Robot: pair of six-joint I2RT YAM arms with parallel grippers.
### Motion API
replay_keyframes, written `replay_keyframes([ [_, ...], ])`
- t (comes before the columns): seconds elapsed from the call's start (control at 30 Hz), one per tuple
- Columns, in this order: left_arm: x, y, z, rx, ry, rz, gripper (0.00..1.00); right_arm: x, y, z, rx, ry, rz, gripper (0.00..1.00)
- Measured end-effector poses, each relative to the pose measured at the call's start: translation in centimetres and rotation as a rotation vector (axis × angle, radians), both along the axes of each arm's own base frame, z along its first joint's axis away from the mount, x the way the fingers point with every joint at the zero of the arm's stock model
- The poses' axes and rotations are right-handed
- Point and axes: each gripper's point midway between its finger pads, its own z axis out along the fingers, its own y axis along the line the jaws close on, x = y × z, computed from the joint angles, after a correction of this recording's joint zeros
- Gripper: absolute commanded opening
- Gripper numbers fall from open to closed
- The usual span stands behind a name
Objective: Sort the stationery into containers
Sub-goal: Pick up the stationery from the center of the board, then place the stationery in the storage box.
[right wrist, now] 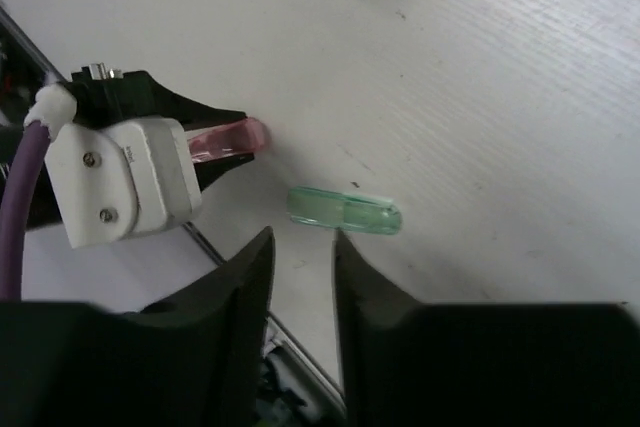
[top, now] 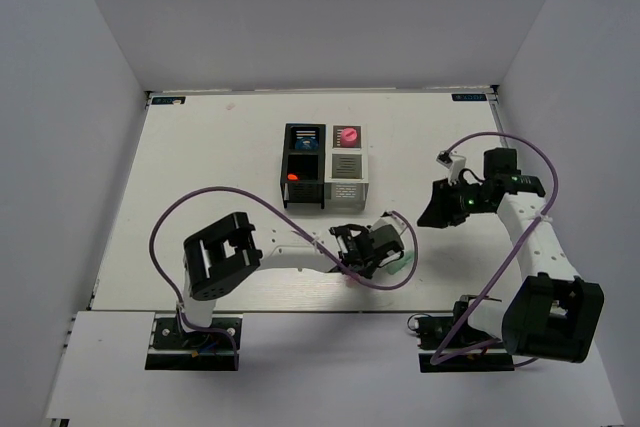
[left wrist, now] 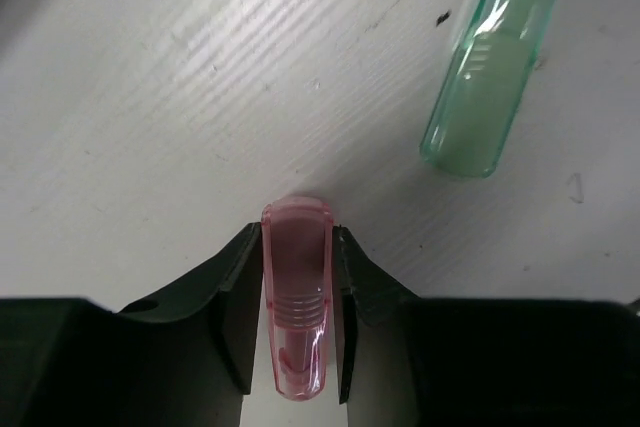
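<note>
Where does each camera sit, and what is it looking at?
Top external: above and behind, looking down at the table, organisers, left arm and right arm.
Left wrist: on the left arm, looking down past the left gripper, shut on a pink capsule.
Right wrist: on the right arm, looking down past the open right gripper.
Shared: both wrist views show the pink capsule and a mint capsule.

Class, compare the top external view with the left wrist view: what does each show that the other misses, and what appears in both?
Only top external: the joined black slotted desk organiser and white slotted desk organiser. Only left wrist: a clear view of the translucent pink capsule-shaped piece clamped in the left hand. Both: the left hand, the pink piece, the translucent mint-green capsule-shaped piece and the white table.
</note>
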Motion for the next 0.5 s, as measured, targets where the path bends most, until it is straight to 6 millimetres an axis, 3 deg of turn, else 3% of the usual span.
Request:
replay_keyframes([
  [0.03, 0.1, 0.0, 0.5, 0.010, -0.004, -0.008, 0.01, -0.3, 0.0, -0.1, -0.006, -0.019, 0.034, 0.00],
  [0.2, 3.1, -2.3, 7.5, -0.083, -0.092, -0.030, 0.01, -1.6, -0.1, -0.4, -0.030, -0.124, 0.211, 0.00],
  [0.23, 4.9, -2.8, 11.0, -0.157, -0.134, -0.005, 0.01, -1.9, -0.1, -0.4, -0.029, -0.139, 0.243, 0.31],
  [0.27, 6.4, -2.8, 13.3, -0.205, -0.168, 0.014, 0.01, -2.2, 0.0, -0.5, -0.022, -0.147, 0.270, 0.45],
  [0.3, 7.6, -2.6, 15.2, -0.246, -0.200, 0.036, 0.01, -2.4, 0.1, -0.6, -0.018, -0.163, 0.308, 0.52],
  [0.33, 9.1, -2.1, 17.2, -0.283, -0.237, 0.064, 0.01, -2.7, 0.2, -0.8, -0.010, -0.176, 0.347, 0.72],
  [0.4, 12.2, -0.7, 20.5, -0.349, -0.317, 0.133, 0.01, -3.5, 0.4, -1.4, 0.007, -0.196, 0.417, 0.75],
  [0.5, 16.4, 1.6, 23.2, -0.384, -0.431, 0.237, 0.01, -4.9, 0.6, -2.7, 0.024, -0.224, 0.506, 0.73],
])
